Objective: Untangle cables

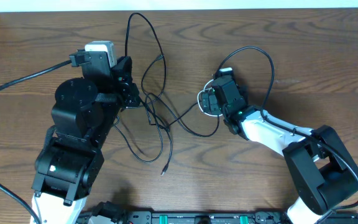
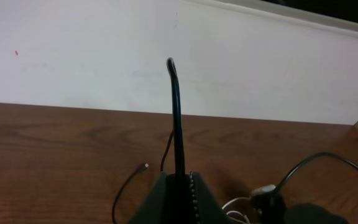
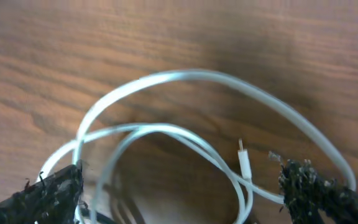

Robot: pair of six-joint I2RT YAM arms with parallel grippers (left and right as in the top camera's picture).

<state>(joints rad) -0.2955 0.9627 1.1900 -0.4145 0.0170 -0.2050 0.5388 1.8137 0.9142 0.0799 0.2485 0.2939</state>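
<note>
The left gripper (image 2: 179, 179) reached forward, level, clenched on a black cable (image 2: 176, 118). The right gripper (image 3: 179, 186) pointed down at a slant, spread wide astride the white cable (image 3: 166, 76).

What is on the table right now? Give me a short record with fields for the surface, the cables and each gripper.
surface: wooden table
black cables: loose tangle near the table's middle, one free plug end toward the near edge
white cable: looped coil right of the black tangle, small plug showing
left gripper: shut on a black cable that rises upright out of the jaws
right gripper: open, fingers on either side of the white loops
</note>
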